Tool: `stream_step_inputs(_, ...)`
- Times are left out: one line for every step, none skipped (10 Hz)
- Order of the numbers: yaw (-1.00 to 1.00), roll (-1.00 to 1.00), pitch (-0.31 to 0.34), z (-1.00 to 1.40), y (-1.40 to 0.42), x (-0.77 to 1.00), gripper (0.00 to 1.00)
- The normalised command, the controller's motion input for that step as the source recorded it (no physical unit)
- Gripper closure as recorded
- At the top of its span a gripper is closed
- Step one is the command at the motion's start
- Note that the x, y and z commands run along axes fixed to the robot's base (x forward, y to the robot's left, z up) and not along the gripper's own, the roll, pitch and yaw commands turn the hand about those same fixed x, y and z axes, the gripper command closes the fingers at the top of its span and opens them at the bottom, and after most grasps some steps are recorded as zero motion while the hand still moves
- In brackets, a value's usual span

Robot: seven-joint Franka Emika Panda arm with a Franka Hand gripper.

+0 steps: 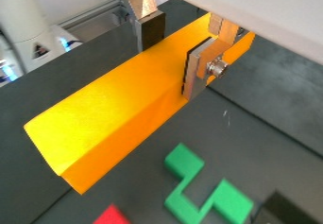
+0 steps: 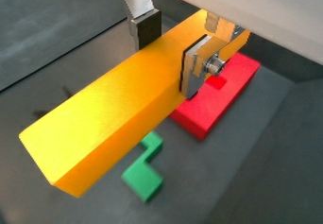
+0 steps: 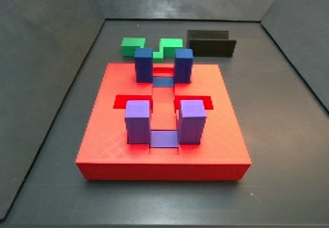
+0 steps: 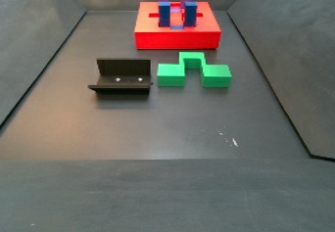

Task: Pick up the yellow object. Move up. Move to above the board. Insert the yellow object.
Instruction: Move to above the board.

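In both wrist views my gripper [image 1: 175, 46] [image 2: 175, 48] is shut on the yellow object [image 1: 113, 110] [image 2: 113, 114], a long yellow bar with orange sides. One finger plate sits on each long side, near one end. The bar hangs above the dark floor. Under it lie a corner of the red board [image 2: 217, 100] and a green block [image 2: 147, 166]. In both side views the board [image 3: 161, 140] [image 4: 177, 30] shows whole, with blue posts [image 3: 171, 65] and purple posts [image 3: 139, 121]. Neither the gripper nor the bar shows in the side views.
A green block lies on the tray floor beside the board's short end. The dark fixture [image 3: 213, 44] [image 4: 120, 77] stands next to it. Grey tray walls [image 4: 39, 69] rise on all sides.
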Motion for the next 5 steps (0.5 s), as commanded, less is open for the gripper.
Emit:
stream_step_inputs(0.03, 0.01, 0.179, 0.19, -1.4, 0.67, 1.0)
stream_step_inputs(0.02, -0.01, 0.141, 0.19, -1.4, 0.69, 1.0)
stream_step_inputs(0.02, 0.01, 0.135, 0.19, -1.4, 0.7, 1.0)
stream_step_inputs(0.01, 0.0, 0.141, 0.2, -1.4, 0.73, 1.0)
stream_step_inputs(0.01, 0.02, 0.16, 0.21, -1.4, 0.77, 1.0)
